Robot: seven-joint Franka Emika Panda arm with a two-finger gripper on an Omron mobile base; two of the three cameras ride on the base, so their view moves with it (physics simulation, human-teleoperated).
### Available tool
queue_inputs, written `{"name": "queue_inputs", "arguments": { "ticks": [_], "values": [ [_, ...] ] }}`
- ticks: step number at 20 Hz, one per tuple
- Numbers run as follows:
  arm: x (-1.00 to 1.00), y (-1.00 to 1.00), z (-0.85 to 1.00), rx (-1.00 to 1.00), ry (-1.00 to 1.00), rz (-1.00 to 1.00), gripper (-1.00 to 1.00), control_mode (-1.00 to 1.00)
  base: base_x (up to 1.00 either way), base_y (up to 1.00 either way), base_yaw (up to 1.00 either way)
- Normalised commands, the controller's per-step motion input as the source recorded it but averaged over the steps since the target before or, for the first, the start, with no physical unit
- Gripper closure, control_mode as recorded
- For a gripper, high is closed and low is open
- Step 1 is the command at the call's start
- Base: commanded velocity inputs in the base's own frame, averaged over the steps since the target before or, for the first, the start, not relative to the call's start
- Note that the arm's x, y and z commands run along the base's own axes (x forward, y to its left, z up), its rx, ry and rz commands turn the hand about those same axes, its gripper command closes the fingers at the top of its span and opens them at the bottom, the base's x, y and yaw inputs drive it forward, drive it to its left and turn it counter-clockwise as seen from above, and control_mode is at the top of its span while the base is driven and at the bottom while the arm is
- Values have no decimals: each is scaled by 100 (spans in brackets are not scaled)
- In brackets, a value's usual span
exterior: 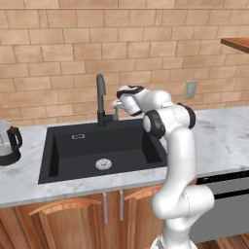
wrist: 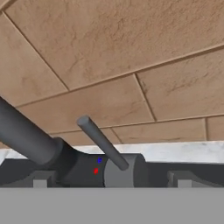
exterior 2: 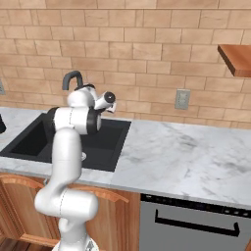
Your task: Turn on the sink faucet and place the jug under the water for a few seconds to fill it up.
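The dark grey gooseneck sink faucet stands behind the matte black sink, which has a round silver drain. No water runs from the spout. My gripper is at the faucet's base on its right side, close to the brick wall. In the hand view the small side lever sticks up and to the left from its hub, and my open gripper has one fingertip on each side of that hub. The clear glass jug with its black handle stands on the counter far left of the sink.
A marble counter stretches to the right of the sink. A wall outlet sits in the brick backsplash. A wooden shelf hangs at upper right. A dishwasher front is below the counter.
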Motion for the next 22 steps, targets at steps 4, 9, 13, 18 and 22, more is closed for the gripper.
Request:
{"name": "queue_inputs", "arguments": {
  "ticks": [4, 9, 13, 18, 22],
  "values": [
    [24, 0, -9, 0, 0, -2, -100, -100, 0, 0, 0],
    [25, 2, -11, 0, 0, -3, -100, -100, 0, 0, 0],
    [27, 6, -10, 0, 0, -3, -100, -100, 0, 0, 0],
    [21, 11, -10, 0, 0, -1, -100, -100, 0, 0, 0],
    [22, 9, -1, -2, 0, 0, -100, -100, 0, 0, 0]
  ]
}}
